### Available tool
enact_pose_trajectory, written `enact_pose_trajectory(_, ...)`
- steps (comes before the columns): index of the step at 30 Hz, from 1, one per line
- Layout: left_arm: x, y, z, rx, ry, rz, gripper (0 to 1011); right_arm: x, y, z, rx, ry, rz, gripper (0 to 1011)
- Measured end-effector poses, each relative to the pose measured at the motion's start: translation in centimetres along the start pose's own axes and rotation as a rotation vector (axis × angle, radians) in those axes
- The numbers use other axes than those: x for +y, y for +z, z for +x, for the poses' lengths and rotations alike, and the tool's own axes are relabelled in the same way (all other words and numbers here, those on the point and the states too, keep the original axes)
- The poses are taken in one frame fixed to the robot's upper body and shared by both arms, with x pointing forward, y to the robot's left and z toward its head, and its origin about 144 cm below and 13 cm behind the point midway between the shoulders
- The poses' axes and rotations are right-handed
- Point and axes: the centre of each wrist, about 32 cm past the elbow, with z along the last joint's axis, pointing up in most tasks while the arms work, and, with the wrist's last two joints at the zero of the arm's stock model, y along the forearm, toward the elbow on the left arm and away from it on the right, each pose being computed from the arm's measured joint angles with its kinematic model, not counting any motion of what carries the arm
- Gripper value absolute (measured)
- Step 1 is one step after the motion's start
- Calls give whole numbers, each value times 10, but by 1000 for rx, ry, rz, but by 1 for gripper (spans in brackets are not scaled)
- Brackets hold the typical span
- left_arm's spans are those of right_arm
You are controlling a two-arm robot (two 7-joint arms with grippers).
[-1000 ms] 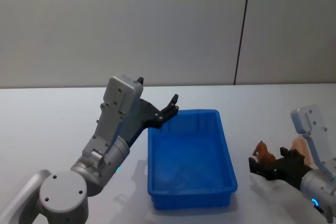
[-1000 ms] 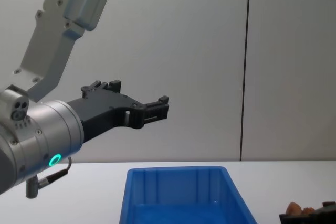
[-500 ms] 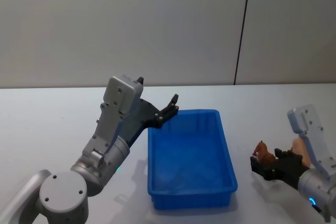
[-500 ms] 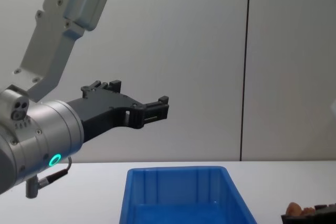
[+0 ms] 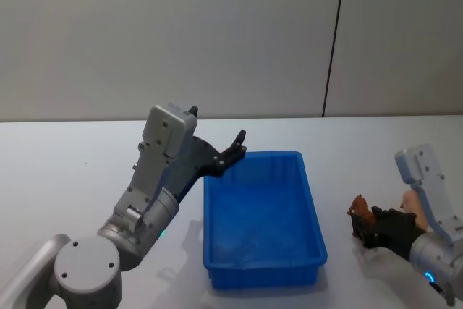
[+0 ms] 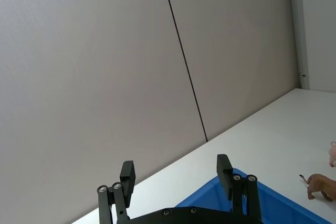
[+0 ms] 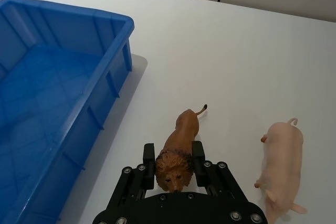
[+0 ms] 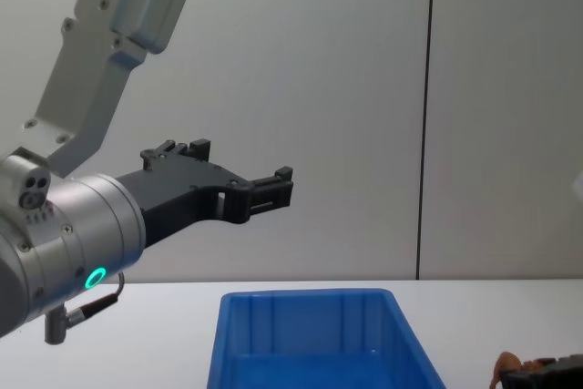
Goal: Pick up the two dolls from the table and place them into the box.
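Note:
The reddish-brown doll (image 7: 182, 145), a lion, stands on the white table (image 7: 220, 56) right of the blue box (image 7: 47, 103). My right gripper (image 7: 173, 158) is shut on its head, one finger at each side. The paler pink doll (image 7: 281, 165), a pig, stands just beside it, apart from the fingers. In the head view the right gripper (image 5: 367, 228) holds the lion (image 5: 359, 212) to the right of the box (image 5: 264, 251), and the pig (image 5: 412, 200) is mostly hidden behind the arm. My left gripper (image 5: 230, 153) hangs open above the box's far left corner.
The box (image 8: 310, 339) holds nothing that I can see. White tabletop spreads around it on all sides. A grey wall with a dark vertical seam (image 5: 333, 41) stands behind the table.
The right gripper's fingers, spread around the lion a second ago, have drawn in and shut on its head. The left arm has not moved.

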Motion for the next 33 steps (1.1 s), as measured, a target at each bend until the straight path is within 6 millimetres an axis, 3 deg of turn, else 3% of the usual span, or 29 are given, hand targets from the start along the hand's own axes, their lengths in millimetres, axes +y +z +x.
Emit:
enact_pose_trajectory(19, 0, 0, 0, 0, 0, 0, 999, -3, 7, 0, -51, -33, 99, 405)
enact_pose_trajectory(33, 0, 0, 0, 0, 0, 0, 999, -10, 33, 1, -128, -28, 290, 404)
